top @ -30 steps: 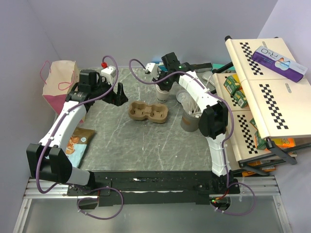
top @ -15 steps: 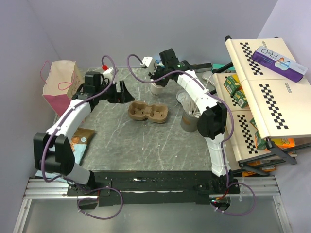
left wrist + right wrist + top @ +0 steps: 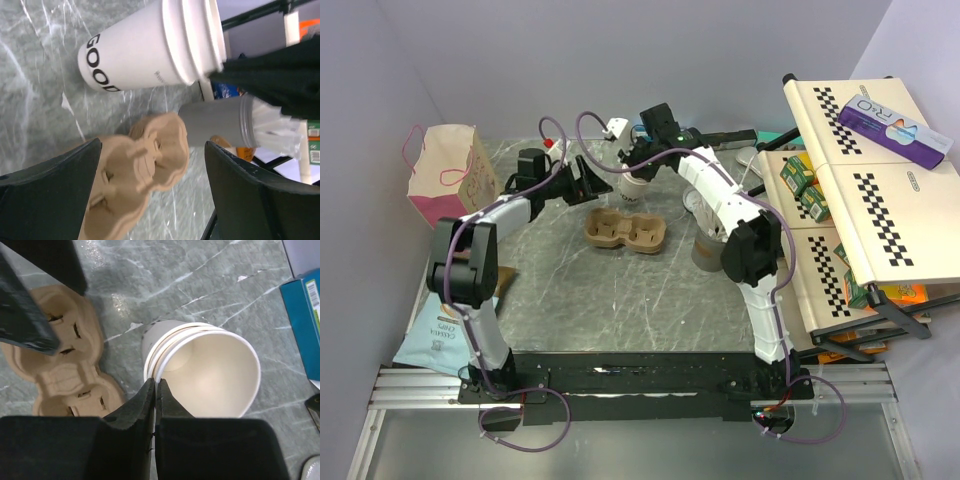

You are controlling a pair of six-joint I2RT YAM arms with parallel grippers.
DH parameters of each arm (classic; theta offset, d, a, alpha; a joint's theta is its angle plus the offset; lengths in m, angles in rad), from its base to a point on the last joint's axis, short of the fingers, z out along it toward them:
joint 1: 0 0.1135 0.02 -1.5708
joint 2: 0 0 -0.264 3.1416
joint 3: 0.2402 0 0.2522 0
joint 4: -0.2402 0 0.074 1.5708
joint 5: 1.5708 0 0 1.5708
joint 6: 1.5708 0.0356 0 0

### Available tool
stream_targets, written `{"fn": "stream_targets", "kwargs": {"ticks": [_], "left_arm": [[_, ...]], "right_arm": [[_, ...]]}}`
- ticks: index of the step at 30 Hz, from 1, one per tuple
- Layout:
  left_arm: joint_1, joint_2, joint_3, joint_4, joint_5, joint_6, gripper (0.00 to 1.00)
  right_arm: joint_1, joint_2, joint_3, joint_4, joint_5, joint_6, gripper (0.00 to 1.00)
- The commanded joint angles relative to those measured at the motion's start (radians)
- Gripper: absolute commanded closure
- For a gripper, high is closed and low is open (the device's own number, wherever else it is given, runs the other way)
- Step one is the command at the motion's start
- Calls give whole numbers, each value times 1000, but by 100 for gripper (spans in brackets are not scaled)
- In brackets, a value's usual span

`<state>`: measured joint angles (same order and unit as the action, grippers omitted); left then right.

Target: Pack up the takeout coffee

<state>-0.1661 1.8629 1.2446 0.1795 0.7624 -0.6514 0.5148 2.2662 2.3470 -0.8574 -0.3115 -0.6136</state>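
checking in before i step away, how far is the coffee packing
Nothing is packed yet. In hand: the right hand pinches the rim of the lidless paper cup; the left hand hangs open near it. Left: cap it, then seat it in the empty cardboard cup tray.

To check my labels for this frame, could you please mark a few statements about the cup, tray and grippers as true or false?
1. The paper cup sits in the cardboard tray. False: it is beside the tray, outside it.
2. The paper cup has no lid on. True.
3. The left gripper is shut. False: its jaws stand wide open.
4. The right gripper pinches the paper cup's rim. True.
5. The grey cup of straws lies on its side. False: it stands upright.
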Motion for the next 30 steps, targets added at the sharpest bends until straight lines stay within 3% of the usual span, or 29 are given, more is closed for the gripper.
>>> {"fn": "stream_targets", "kwargs": {"ticks": [1,8,12,30], "left_arm": [[-1,53,93,178,67,-99,11],[-6,127,99,341,118,-237,12],[-19,159,153,207,55,-154,13],[-30,268,240,199,49,-175,14]], "right_arm": [[13,18,49,49,0,17,100],[16,26,31,40,0,11,100],[17,30,37,44,-6,17,100],[51,33,9,44,-21,-20,100]]}}
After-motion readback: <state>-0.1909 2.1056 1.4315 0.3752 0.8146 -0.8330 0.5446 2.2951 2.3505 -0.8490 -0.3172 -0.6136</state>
